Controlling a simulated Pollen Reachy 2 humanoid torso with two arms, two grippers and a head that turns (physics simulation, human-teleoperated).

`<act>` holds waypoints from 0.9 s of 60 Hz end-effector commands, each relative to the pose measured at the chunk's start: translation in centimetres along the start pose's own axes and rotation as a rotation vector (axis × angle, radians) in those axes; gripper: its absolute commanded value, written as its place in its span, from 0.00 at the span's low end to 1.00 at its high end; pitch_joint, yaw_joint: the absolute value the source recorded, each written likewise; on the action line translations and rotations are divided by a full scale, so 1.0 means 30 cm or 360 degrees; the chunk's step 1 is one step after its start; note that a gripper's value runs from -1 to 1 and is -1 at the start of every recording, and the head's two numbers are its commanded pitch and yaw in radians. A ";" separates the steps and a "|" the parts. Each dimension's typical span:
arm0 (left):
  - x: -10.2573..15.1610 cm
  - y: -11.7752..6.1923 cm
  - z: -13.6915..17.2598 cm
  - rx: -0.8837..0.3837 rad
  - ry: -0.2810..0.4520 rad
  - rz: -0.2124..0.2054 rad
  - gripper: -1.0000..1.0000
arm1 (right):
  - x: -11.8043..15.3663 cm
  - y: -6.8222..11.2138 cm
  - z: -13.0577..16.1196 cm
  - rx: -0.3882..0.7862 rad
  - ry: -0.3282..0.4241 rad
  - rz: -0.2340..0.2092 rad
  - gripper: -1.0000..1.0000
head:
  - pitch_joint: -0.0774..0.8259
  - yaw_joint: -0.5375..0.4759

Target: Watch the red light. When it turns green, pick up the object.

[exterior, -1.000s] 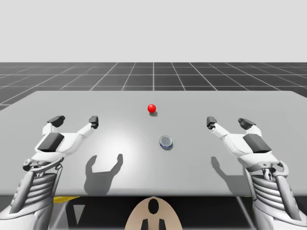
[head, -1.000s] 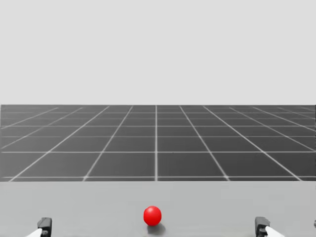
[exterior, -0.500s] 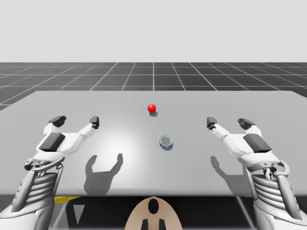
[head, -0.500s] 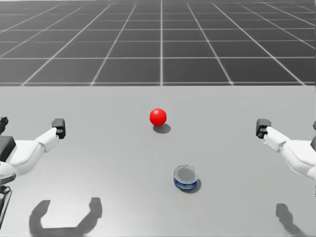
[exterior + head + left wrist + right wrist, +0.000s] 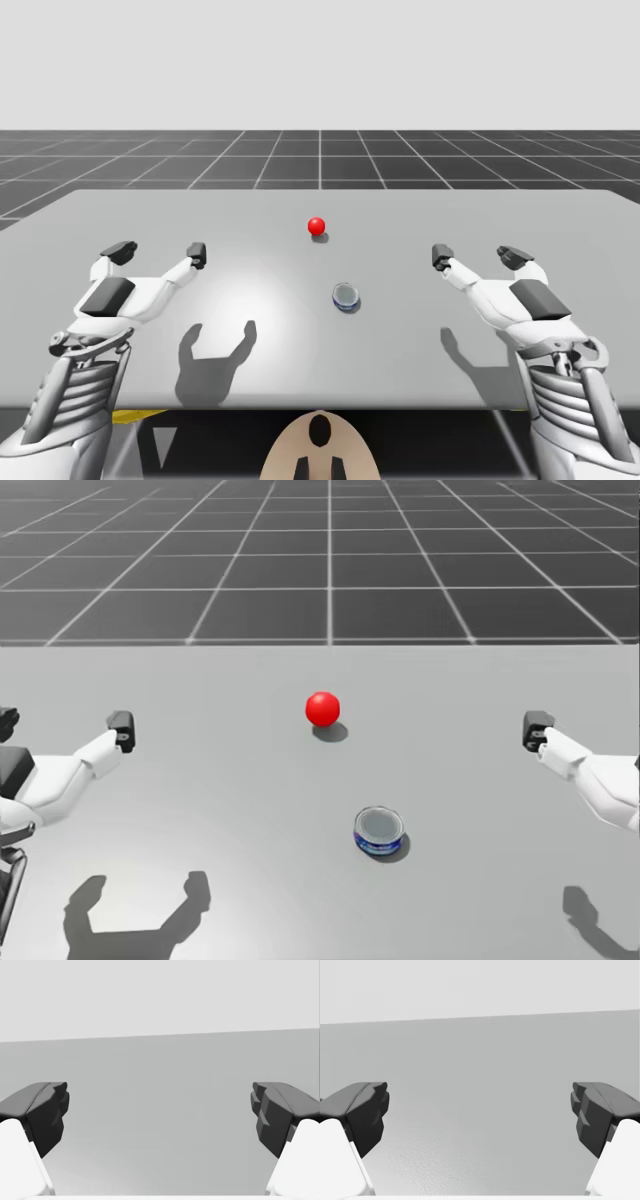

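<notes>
Grey table [image 5: 560,215]: squat blue silver-topped can [image 5: 379,832]

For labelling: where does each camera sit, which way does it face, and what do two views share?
High view: above the near edge, looking down across the table; left gripper, right gripper, arms, my head's top.
Head view: on my head, tilted down at the red light and blue can; both forearms at the sides.
Left wrist view: on my left hand, looking along its open fingers over the table.
Right wrist view: the same from my right hand.
Shared: high and head views both show light and can.
</notes>
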 end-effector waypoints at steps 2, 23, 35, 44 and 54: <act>0.001 0.000 0.001 -0.0001 -0.0004 -0.0002 0.00 | -0.001 0.002 0.000 0.0006 -0.0002 0.0008 0.00 | 0.58 0.55; 0.002 -0.002 0.001 -0.0002 -0.0004 -0.0006 0.00 | 0.002 0.003 0.000 0.0011 -0.0005 0.0003 0.00 | 0.58 0.55; 0.001 -0.004 0.000 -0.0005 -0.0006 -0.0014 0.00 | 0.003 0.003 0.001 0.0013 -0.0006 -0.0001 0.00 | 0.57 0.55; 0.002 -0.002 0.000 -0.0007 -0.0007 -0.0015 0.00 | 0.003 0.004 0.002 0.0015 -0.0006 -0.0001 0.00 | 0.57 0.55; 0.005 0.000 0.001 -0.0008 -0.0006 -0.0010 0.00 | 0.002 0.004 -0.001 0.0016 -0.0001 -0.0003 0.00 | 0.69 0.52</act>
